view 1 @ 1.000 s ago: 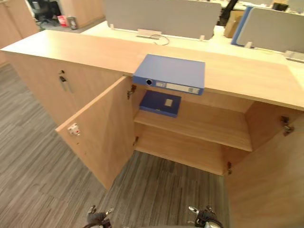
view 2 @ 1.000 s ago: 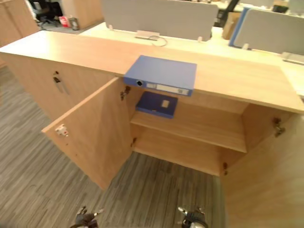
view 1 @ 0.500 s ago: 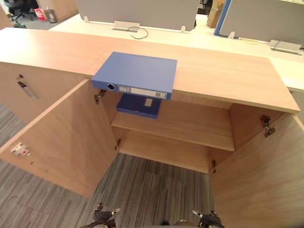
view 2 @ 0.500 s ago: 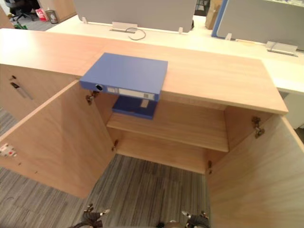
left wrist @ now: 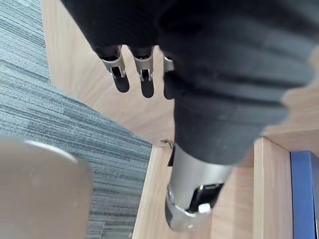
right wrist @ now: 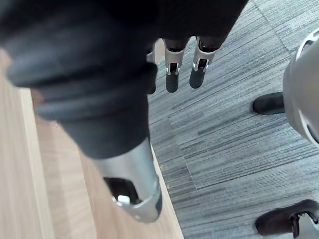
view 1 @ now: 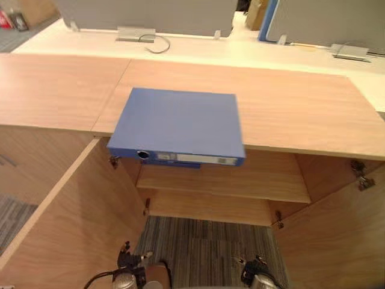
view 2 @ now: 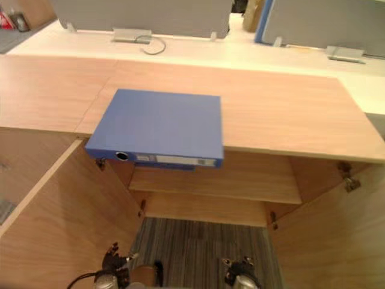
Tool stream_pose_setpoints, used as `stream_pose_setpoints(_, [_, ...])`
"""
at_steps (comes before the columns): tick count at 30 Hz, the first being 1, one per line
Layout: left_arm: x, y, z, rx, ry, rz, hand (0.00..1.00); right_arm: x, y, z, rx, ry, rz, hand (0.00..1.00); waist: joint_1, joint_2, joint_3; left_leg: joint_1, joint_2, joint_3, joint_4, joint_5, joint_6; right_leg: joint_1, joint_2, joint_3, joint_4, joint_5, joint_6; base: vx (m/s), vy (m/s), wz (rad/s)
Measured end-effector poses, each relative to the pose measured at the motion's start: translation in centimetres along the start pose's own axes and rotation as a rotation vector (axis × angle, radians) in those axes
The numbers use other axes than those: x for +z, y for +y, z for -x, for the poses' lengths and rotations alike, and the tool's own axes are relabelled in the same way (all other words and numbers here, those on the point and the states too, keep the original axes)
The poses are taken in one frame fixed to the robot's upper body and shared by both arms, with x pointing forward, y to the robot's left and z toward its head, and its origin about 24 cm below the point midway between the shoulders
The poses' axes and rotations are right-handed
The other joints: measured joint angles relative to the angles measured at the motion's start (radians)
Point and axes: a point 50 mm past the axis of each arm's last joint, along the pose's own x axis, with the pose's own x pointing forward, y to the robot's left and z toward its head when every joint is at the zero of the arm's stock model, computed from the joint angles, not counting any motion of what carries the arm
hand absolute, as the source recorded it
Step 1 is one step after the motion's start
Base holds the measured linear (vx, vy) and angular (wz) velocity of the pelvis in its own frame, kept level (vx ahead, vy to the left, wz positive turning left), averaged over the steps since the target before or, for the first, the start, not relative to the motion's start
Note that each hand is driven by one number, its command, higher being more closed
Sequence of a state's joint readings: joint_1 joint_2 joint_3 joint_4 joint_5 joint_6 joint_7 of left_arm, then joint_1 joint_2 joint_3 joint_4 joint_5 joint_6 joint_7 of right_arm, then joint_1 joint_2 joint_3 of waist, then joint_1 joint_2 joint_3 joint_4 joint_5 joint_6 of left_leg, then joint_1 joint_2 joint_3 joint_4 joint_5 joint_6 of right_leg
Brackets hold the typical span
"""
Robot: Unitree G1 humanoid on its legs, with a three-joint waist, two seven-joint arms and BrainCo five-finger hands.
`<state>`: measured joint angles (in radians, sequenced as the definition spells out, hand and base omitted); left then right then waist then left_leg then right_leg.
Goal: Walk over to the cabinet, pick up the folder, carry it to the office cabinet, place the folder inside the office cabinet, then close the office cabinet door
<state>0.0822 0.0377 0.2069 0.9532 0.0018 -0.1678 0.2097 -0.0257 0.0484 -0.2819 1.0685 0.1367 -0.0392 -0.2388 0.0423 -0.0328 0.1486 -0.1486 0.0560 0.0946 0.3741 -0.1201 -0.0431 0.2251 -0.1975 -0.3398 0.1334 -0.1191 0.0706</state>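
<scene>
Blue folder (view 1: 177,123) lies flat mid-frame on cabinet top (view 1: 289,108), spine overhanging front edge, prob. stiff, slick, lightish, best gripped there; left hand (left wrist: 145,74) & right hand (right wrist: 172,69) hang at bottom of frame, fingers slack, empty.

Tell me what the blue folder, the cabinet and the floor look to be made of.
Folder: likely plastic-covered board, given its smooth, even matte blue cover and the ringed finger hole in the spine.
Cabinet: probably wood-look laminate board, with pale, uniform grain, flat satin surfaces and metal hinges.
Floor: apparently carpet, with a grey streaked weave and no sheen.
</scene>
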Motion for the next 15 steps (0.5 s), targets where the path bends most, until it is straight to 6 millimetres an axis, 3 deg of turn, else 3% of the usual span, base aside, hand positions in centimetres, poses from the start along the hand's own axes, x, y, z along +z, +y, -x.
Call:
stream_pose_setpoints(3, [-0.7, 0.5, 0.0, 0.008, 0.03, -0.013, 0.0, 0.3, 0.4, 0.1, 0.016, -0.018, -0.005, 0.0, 0.003, -0.001, -0.015, 0.083, -0.028, 0.037, -0.119, 0.033, 0.023, 0.006, -0.029, 0.017, -0.005, 0.021, 0.015, 0.12, 0.071, -0.28])
stream_pose_setpoints(10, [-1.7, 0.1, 0.3, -0.034, 0.087, 0.049, 0.0, -1.3, -1.1, 0.2, -0.001, 0.032, 0.005, 0.0, -0.009, 0.002, -0.025, 0.171, -0.032, 0.047, -0.347, 0.157, 0.0, 0.001, -0.01, 0.016, -0.04, 0.033, 0.034, 0.02, -0.092, -0.08])
stream_pose_setpoints(15, [-3.2, 0.5, 0.7, -0.098, 0.165, 0.309, 0.0, -2.9, -3.0, 0.2, -0.015, 0.1, 0.019, 0.0, -0.024, 0.003, -0.034, 0.216, -0.039, 0.037, -0.461, 0.223, -0.002, 0.0, -0.003, 0.013, -0.055, 0.033, 0.034, -0.03, -0.023, 0.02])
